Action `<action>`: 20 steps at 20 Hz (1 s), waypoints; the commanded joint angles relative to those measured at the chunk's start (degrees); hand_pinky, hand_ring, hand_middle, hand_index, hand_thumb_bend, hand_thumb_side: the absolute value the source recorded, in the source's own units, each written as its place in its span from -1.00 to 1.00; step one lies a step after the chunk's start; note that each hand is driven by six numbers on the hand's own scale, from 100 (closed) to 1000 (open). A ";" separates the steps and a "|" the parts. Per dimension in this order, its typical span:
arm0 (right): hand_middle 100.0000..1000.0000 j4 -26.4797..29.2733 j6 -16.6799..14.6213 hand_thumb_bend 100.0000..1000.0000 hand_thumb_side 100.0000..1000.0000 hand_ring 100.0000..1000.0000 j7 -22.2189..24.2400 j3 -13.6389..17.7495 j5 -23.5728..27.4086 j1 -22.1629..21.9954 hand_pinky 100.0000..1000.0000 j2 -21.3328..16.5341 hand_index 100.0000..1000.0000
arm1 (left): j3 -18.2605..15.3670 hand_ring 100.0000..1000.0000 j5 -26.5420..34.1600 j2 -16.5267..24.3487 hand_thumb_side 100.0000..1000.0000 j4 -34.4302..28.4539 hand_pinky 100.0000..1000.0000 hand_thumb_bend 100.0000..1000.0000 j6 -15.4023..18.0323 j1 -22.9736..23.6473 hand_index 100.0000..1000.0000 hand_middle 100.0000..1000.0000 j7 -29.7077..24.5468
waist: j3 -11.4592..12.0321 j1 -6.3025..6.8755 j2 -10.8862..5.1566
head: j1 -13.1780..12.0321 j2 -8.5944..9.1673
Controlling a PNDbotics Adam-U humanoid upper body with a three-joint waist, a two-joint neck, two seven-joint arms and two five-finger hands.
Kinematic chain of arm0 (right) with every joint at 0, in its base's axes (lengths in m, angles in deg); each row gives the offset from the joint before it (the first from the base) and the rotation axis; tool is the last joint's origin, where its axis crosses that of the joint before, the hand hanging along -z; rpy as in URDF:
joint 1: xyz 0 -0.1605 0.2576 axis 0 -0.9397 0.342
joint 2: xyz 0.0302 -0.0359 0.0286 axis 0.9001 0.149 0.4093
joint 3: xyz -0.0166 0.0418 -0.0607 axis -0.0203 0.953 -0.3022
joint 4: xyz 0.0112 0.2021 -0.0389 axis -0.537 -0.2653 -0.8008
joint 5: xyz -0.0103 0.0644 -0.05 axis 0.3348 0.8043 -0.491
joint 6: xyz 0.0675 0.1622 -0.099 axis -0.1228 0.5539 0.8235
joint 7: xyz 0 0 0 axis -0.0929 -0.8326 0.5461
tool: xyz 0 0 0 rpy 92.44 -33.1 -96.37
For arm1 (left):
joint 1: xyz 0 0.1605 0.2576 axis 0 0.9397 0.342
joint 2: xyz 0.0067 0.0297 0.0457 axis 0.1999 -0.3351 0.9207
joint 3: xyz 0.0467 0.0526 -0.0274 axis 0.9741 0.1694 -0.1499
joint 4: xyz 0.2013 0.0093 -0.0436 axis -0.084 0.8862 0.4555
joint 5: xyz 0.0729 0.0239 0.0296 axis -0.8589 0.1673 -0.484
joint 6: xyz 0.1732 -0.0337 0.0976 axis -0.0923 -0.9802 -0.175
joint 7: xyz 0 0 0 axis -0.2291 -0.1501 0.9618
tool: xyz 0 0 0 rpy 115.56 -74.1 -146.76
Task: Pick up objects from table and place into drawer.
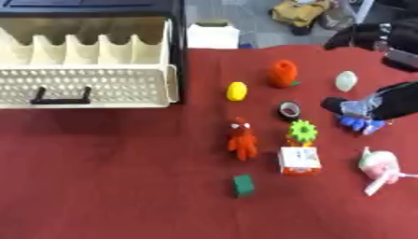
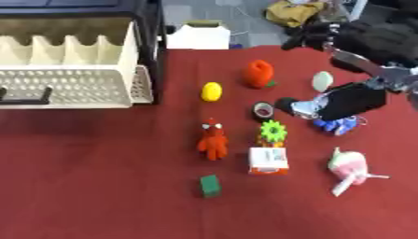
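Right hand [image 2: 314, 108] over blue object [image 2: 336, 124], beside tape roll [image 2: 263, 110]; fingers open. Drawer [image 1: 86, 86] open.

No readable text, brand, number or sign anywhere. Small white-and-orange box [image 2: 268, 161], well below and left of right hand's fingers [image 2: 298, 106], carries dark printed marks on top face; lettering too blurred to make out.

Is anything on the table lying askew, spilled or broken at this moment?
Nothing looks spilled or broken. The drawer stands pulled open. The pink toy near the right edge lies on its side, tilted. The other small things sit apart on the red cloth. The right hand is over a blue thing.
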State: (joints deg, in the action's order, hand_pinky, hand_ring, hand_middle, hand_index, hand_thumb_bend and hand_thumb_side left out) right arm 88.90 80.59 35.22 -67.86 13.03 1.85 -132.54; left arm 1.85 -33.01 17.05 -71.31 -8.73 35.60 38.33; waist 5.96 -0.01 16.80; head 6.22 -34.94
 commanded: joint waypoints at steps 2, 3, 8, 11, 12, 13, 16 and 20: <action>0.73 0.93 0.03 -0.31 0.31 0.86 1.25 -0.64 2.50 -0.17 0.64 -2.59 0.89 | -0.65 -1.00 0.38 0.94 1.00 -0.66 -1.00 -0.17 -0.10 -0.60 0.67 -1.00 0.20 | 0.12 -0.11 -1.04 | -0.07 0.45; 0.74 0.93 0.07 -0.32 0.28 0.87 1.68 -1.01 2.95 -0.38 0.64 -2.67 0.90 | -0.63 -1.00 0.39 0.92 1.00 -0.66 -1.00 -0.17 -0.12 -0.63 0.67 -1.00 0.20 | 0.16 -0.13 -1.02 | -0.03 0.47; 0.74 0.93 0.53 -0.36 0.22 0.88 3.62 -2.46 4.71 -1.06 0.64 -2.78 0.96 | -0.52 -1.00 0.45 0.78 1.00 -0.66 -1.00 -0.18 -0.29 -0.69 0.67 -1.00 0.18 | 0.34 -0.15 -0.91 | 0.15 0.70; 0.75 0.93 0.91 -0.35 0.21 0.88 4.12 -2.97 5.01 -1.12 0.64 -2.78 0.96 | -0.46 -1.00 0.41 0.72 1.00 -0.66 -1.00 -0.18 -0.33 -0.73 0.67 -1.00 0.16 | 0.46 -0.15 -0.84 | 0.23 0.81; 0.75 0.93 1.01 -0.34 0.22 0.88 4.24 -3.11 5.10 -1.15 0.64 -2.78 0.96 | -0.46 -1.00 0.39 0.70 1.00 -0.66 -1.00 -0.18 -0.34 -0.75 0.67 -1.00 0.17 | 0.49 -0.14 -0.81 | 0.26 0.84; 0.76 0.93 1.09 -0.34 0.22 0.89 4.34 -3.25 5.22 -1.20 0.64 -2.77 0.97 | -0.46 -1.00 0.37 0.68 1.00 -0.66 -1.00 -0.18 -0.36 -0.78 0.67 -1.00 0.19 | 0.53 -0.14 -0.77 | 0.31 0.92; 0.77 0.93 1.23 -0.32 0.22 0.89 4.67 -3.62 5.49 -1.34 0.64 -2.80 0.97 | -0.42 -1.00 0.35 0.63 1.00 -0.66 -1.00 -0.18 -0.39 -0.79 0.67 -1.00 0.18 | 0.65 -0.18 -0.60 | 0.49 1.08; 0.78 0.09 2.02 -0.30 0.25 0.90 5.25 -4.08 4.98 -1.82 0.64 -2.97 0.98 | -0.41 -1.00 0.34 0.59 1.00 -0.66 -1.00 -0.18 -0.38 -0.92 0.67 -1.00 0.27 | 0.78 -0.23 -0.41 | 1.00 1.22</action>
State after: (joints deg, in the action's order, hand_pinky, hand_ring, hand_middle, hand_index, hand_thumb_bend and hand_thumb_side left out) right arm 88.81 82.41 40.27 -72.44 18.03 -0.29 -133.35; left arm 1.88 -32.95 16.98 -71.30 -9.08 35.58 38.46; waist 6.71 -0.19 17.35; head 6.98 -34.32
